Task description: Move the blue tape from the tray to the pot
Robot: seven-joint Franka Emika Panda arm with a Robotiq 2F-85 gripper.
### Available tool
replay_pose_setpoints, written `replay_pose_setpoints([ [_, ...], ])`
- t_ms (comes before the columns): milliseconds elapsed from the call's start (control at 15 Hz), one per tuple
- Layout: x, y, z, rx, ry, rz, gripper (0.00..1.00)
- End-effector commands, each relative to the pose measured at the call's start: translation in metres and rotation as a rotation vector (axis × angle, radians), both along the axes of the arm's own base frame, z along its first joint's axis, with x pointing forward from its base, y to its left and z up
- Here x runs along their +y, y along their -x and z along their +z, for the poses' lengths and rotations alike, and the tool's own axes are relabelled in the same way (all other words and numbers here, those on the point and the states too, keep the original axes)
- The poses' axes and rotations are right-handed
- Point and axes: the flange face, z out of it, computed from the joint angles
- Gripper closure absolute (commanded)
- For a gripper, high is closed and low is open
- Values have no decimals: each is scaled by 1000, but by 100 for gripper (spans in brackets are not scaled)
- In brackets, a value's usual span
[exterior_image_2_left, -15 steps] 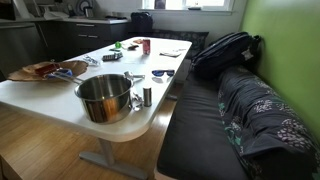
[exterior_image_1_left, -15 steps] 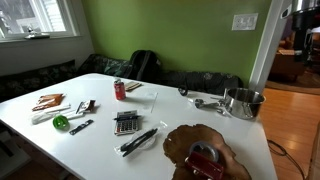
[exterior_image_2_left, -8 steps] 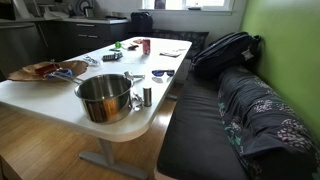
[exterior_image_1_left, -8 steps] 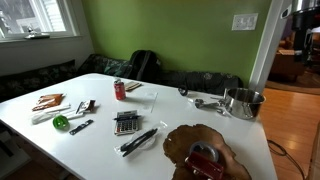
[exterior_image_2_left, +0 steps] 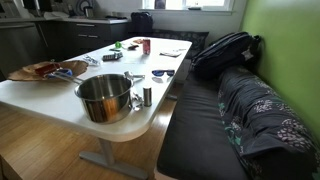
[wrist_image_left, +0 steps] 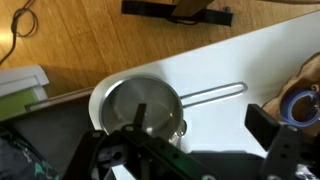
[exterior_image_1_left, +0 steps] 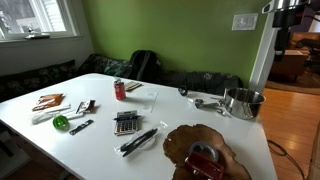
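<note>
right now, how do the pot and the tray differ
The pot is shiny steel; the tray is dark glossy wood. The pot is round, straight-sided and deep with a long handle; the tray is wider, shallow, with a wavy rim. The pot is empty in the wrist view; the tray holds the blue tape and a red object. Both sit on the white table.

The pot (wrist_image_left: 140, 105) is smooth, shiny stainless steel, reflective inside. The tray (exterior_image_1_left: 178, 138) is dark brown glossy wood. The table (exterior_image_1_left: 95, 150) has a smooth white top with a slight sheen. The floor (wrist_image_left: 90, 40) is grained wood planks. The bench cushions (exterior_image_2_left: 250, 120) are dark patterned cloth.
</note>
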Motion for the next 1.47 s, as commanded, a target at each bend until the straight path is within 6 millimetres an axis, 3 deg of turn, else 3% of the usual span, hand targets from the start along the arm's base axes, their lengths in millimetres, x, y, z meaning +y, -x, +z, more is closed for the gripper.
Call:
replay_pose_setpoints([
  [0, 93, -42, 0, -31, 41, 213, 0],
  [133, 156, -51, -1, -24, 35, 353, 0],
  [267, 200, -49, -5, 6, 43, 476, 0],
  [333, 209, -47, -2, 14, 47, 538, 0],
  [400, 196, -43, 0, -23, 63, 454, 0],
  [533, 215, -44, -3, -13, 64, 511, 0],
  [733, 220, -53, -11, -23, 72, 602, 0],
  [1000, 254, -66, -71, -102, 37, 839, 0],
  [1133, 272, -67, -114, -117, -5, 941, 0],
  [1400, 308, -43, -186, -93, -71, 1040, 0],
])
